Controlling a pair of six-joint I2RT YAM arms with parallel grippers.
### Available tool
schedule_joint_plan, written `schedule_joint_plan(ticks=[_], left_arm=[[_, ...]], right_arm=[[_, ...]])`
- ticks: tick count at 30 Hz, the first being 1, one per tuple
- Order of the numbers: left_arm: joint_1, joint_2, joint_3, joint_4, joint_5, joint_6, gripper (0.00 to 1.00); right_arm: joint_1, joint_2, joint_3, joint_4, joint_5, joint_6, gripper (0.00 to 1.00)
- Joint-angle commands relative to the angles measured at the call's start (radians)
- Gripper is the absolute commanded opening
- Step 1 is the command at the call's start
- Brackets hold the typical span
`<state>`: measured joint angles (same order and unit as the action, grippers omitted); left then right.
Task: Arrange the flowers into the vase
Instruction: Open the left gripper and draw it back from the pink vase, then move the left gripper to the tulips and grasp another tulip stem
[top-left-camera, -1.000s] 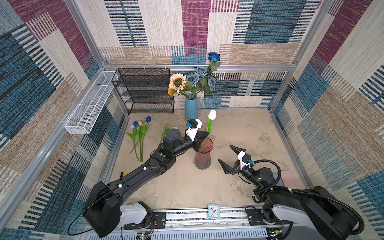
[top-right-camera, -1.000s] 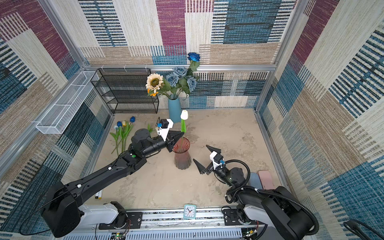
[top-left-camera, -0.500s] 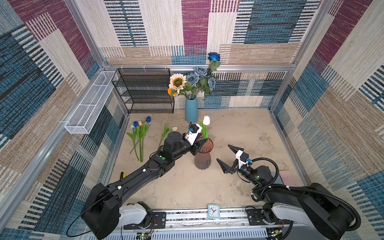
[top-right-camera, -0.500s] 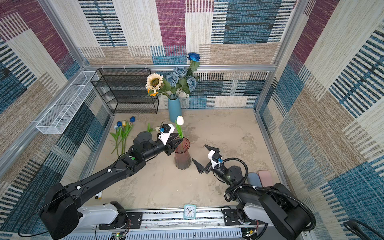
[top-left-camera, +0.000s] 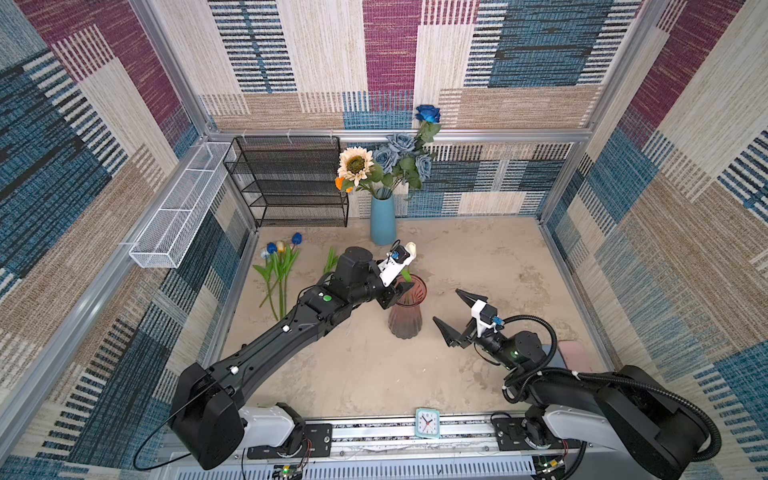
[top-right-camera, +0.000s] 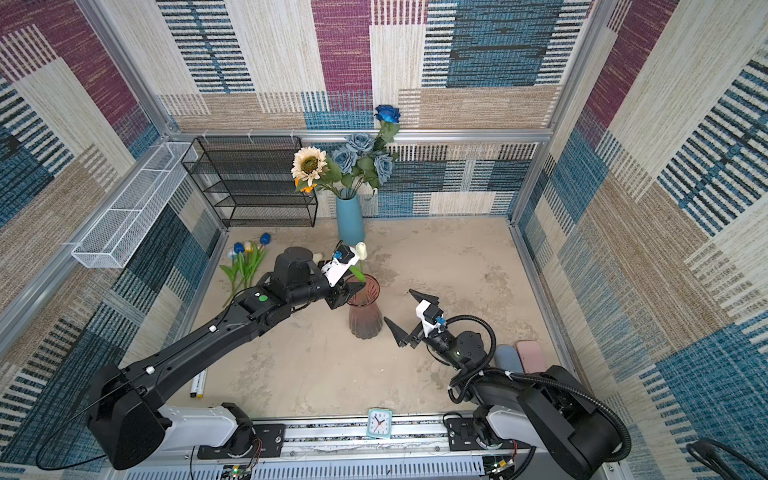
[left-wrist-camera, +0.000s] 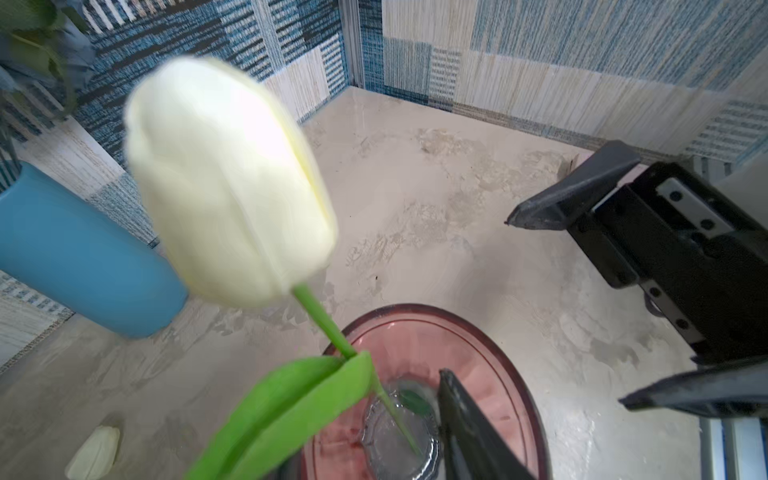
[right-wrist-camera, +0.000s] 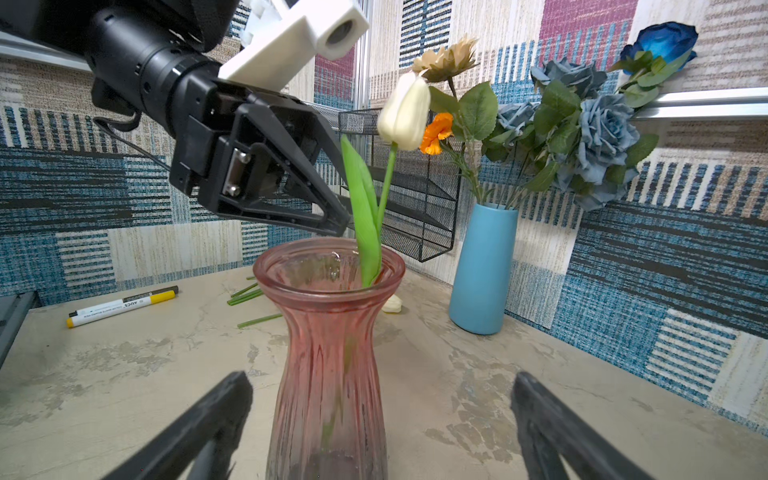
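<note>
Two vases stand on the table (top-left-camera: 374, 374) in both top views. A blue vase (top-left-camera: 383, 220) at the back wall holds a cream sunflower (top-left-camera: 355, 165), dusty-blue roses (top-left-camera: 399, 151), a deep-blue rose (top-left-camera: 428, 113) and a small orange bloom (top-left-camera: 340, 183), and a pink glass vase (top-left-camera: 405, 324) stands near the middle. A white tulip (top-left-camera: 410, 248) rises from the pink glass vase, with the left tool (top-left-camera: 402, 291) over the vase's left rim. The right tool (top-left-camera: 446, 305) sits just to the right of that vase, spread wide and empty. Several tulips (top-left-camera: 280, 266) lie together on the table by the left wall. A second white tulip (top-right-camera: 318, 257) lies beside the left arm, and a marker pen (top-right-camera: 198, 382) lies near the table's left edge. In the left wrist view the white tulip (left-wrist-camera: 228, 183) is large and blurred, and its stem (left-wrist-camera: 324, 320) runs down inside the pink glass vase (left-wrist-camera: 415, 345) to the bottom. One finger (left-wrist-camera: 469, 428) of the left tool stands clear of the stem, so the tool is parted and grips nothing. The right tool (left-wrist-camera: 565, 311) shows beyond, also wide. In the right wrist view the pink glass vase (right-wrist-camera: 328, 332) stands upright between the right tool's spread fingers (right-wrist-camera: 208, 419), which do not touch it. The white tulip (right-wrist-camera: 405, 112) leans its leaf on the vase's far rim. The left tool (right-wrist-camera: 343, 224) hangs just above the rim with its tips close beside the leaf. The marker pen (right-wrist-camera: 122, 305) lies behind, and the blue vase (right-wrist-camera: 482, 270) stands at the wall.
</note>
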<state>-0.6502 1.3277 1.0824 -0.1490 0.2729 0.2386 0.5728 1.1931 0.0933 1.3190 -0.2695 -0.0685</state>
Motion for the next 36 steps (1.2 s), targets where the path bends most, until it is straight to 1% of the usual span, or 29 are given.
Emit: schedule_joint_plan(ticks=[1, 3, 5, 6, 8, 10, 11, 13, 15, 17, 18, 21, 23, 25, 29, 34, 36], left_arm=[[0.001, -0.026, -0.007, -0.044, 0.04, 0.032, 0.62], [0.001, -0.058, -0.032, -0.002, 0.025, 0.024, 0.67], [0.004, -0.089, -0.057, 0.031, 0.006, 0.025, 0.68], [0.01, -0.105, -0.07, 0.045, -0.003, 0.025, 0.72], [0.041, -0.134, -0.088, 0.064, -0.001, 0.008, 0.74], [0.105, -0.182, -0.126, 0.115, 0.018, -0.053, 0.74], [0.142, -0.202, -0.151, 0.146, 0.001, -0.086, 0.75], [0.24, -0.222, -0.201, 0.198, -0.068, -0.178, 0.77], [0.33, -0.204, -0.209, 0.165, -0.145, -0.262, 0.78], [0.399, -0.148, -0.191, 0.095, -0.204, -0.316, 0.82], [0.424, -0.098, -0.161, 0.031, -0.244, -0.333, 0.82], [0.476, 0.098, -0.022, -0.199, -0.32, -0.352, 0.76], [0.5, 0.222, 0.062, -0.302, -0.299, -0.336, 0.73], [0.509, 0.333, 0.144, -0.393, -0.314, -0.31, 0.69], [0.523, 0.484, 0.257, -0.477, -0.356, -0.262, 0.64], [0.548, 0.64, 0.397, -0.565, -0.356, -0.233, 0.5], [0.553, 0.677, 0.425, -0.588, -0.371, -0.228, 0.5]], right_arm=[[0.001, 0.0, 0.007, 0.01, -0.008, 0.006, 1.0], [0.001, 0.0, 0.006, 0.009, -0.006, 0.007, 1.0], [0.001, -0.001, 0.006, 0.009, -0.007, 0.007, 1.0], [0.001, -0.001, 0.006, 0.01, -0.008, 0.008, 1.0], [0.001, -0.001, 0.005, 0.012, -0.008, 0.01, 1.0], [0.001, -0.006, 0.003, 0.013, -0.007, 0.011, 1.0], [0.001, -0.009, 0.002, 0.013, -0.006, 0.011, 1.0], [0.001, -0.019, -0.002, 0.011, -0.003, 0.01, 1.0], [0.001, -0.029, -0.006, 0.012, -0.004, 0.009, 1.0], [0.001, -0.04, -0.012, 0.013, -0.004, 0.009, 1.0], [0.001, -0.045, -0.013, 0.014, -0.004, 0.007, 1.0], [0.002, -0.058, -0.015, 0.006, -0.011, 0.006, 1.0], [0.001, -0.061, -0.015, 0.003, -0.013, 0.006, 1.0], [0.001, -0.06, -0.015, 0.002, -0.011, 0.006, 1.0], [0.001, -0.058, -0.006, -0.014, -0.022, 0.003, 1.0], [0.001, -0.056, -0.006, -0.015, -0.026, 0.001, 1.0], [0.001, -0.063, -0.006, -0.022, -0.022, -0.002, 1.0]])
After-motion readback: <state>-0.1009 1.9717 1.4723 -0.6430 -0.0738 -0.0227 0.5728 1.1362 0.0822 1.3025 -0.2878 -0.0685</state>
